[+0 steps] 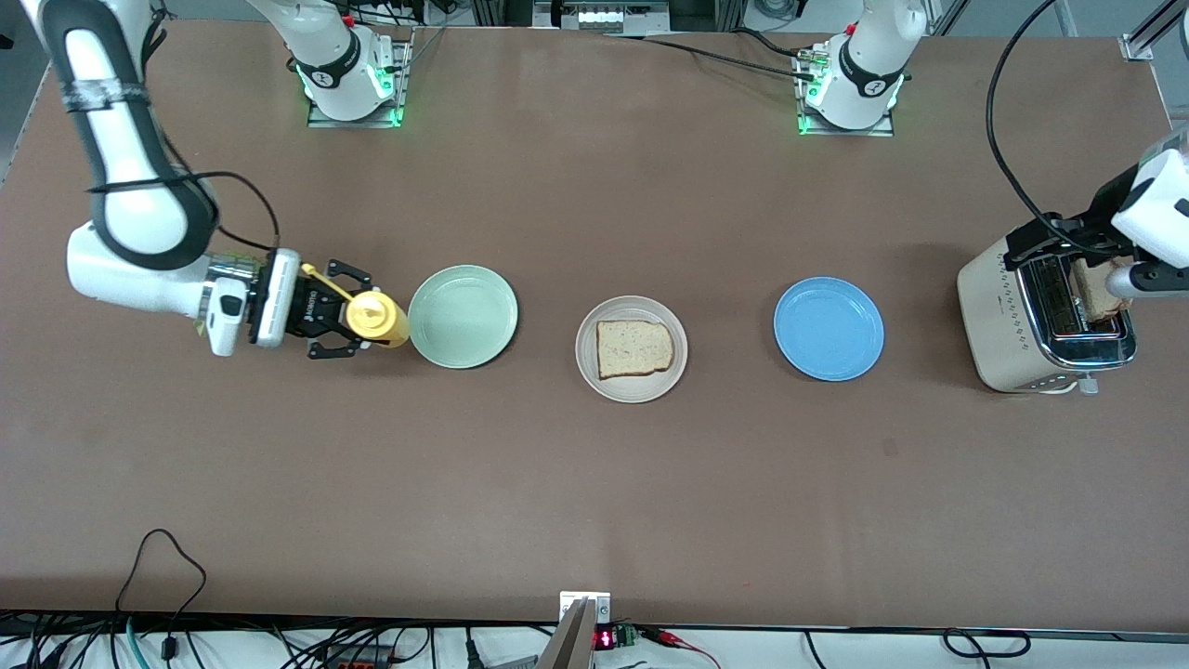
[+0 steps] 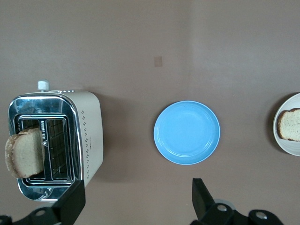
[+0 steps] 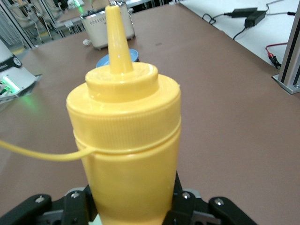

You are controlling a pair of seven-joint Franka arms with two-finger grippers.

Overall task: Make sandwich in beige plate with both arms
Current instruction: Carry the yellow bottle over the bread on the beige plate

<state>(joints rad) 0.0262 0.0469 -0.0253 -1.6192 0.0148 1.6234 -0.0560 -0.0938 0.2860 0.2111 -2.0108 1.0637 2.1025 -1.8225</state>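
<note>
Sandwich-making is resting on one bread slice (image 1: 634, 348) lying in the beige plate (image 1: 585, 358) mid-worktop, between the green plate (image 1: 462, 316) and the blue plate (image 1: 829, 329). The right tool (image 1: 346, 321) is clamping the yellow bottle (image 1: 376, 317) just beside the green plate, at the right arm's end. The left tool (image 2: 136, 201) is hanging with fingers spread wide over the worktop near the toaster (image 1: 1045, 316), holding nothing, while a second slice (image 2: 24, 151) is sticking up from one slot. To do this step well, the left tool should probably be centring over that slice, pinching its flat faces gently and lifting straight up so the crust is clearing the slot.
</note>
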